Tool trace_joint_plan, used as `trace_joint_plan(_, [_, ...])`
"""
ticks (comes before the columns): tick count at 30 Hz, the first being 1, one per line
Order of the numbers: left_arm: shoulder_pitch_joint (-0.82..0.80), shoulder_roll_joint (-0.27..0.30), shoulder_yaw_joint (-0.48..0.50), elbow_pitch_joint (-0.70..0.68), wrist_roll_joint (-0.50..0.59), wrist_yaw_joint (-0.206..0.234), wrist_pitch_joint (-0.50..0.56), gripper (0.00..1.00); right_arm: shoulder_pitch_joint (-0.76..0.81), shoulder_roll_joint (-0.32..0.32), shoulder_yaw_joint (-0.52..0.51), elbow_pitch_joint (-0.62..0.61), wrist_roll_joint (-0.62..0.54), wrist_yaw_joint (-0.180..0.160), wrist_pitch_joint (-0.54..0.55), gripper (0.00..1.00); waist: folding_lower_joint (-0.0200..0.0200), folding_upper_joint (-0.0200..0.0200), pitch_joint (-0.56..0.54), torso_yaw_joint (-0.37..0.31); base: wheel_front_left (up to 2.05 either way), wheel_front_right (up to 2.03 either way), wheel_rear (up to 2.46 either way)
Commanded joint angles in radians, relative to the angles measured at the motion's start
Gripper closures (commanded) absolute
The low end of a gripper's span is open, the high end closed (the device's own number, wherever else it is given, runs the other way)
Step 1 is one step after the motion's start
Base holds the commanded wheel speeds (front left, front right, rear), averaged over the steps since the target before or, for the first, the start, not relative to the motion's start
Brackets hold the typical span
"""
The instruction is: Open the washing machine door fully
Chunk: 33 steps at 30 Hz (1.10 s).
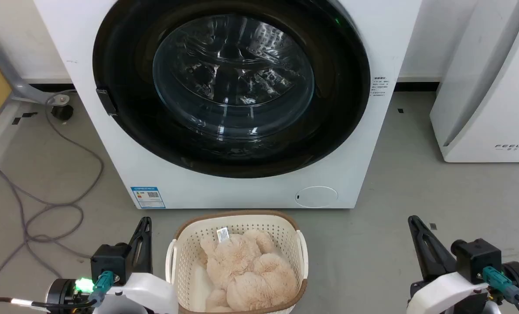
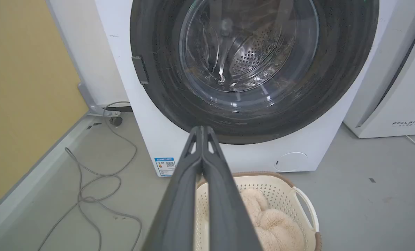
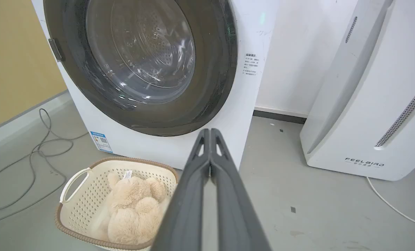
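The white washing machine (image 1: 242,192) stands straight ahead on the floor. Its round glossy black door (image 1: 124,56) with the bulging clear glass centre (image 1: 233,78) lies flat against the front, closed, with a small dark handle tab (image 1: 107,101) on its left rim. My left gripper (image 1: 145,223) is low at the lower left, shut and holding nothing, well short of the machine. My right gripper (image 1: 413,220) is at the lower right, also shut and empty. In the left wrist view the shut fingers (image 2: 202,129) point at the door's lower rim (image 2: 249,134).
A cream perforated basket (image 1: 176,261) holding a beige plush toy (image 1: 246,270) sits on the floor between my grippers, just before the machine. Grey cables (image 1: 46,205) loop over the floor at the left. A white FEELBIRD appliance (image 1: 490,96) stands at the right.
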Motion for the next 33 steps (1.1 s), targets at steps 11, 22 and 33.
trace_joint_plan(11, [-0.01, 0.0, -0.001, -0.004, 0.003, -0.004, 0.0, 1.0, -0.014, 0.001, 0.0, 0.002, -0.008, 0.001, 0.001, 1.0, 0.0, 0.0, 0.0, 0.0, 0.0, 0.0, 0.0])
trace_joint_plan(22, [0.0, 0.0, 0.0, 0.001, -0.001, 0.002, -0.002, 0.0, 0.001, 0.0, -0.002, -0.001, 0.002, 0.0, -0.002, 0.0, 0.0, 0.0, 0.0, 0.0, 0.0, 0.0, 0.0])
trace_joint_plan(33, [-0.005, 0.0, -0.01, 0.001, -0.008, 0.018, -0.025, 0.0, 0.004, 0.0, -0.018, -0.024, 0.045, 0.0, -0.025, 0.0, 0.0, 0.0, 0.003, 0.0, 0.0, 0.0, 0.0])
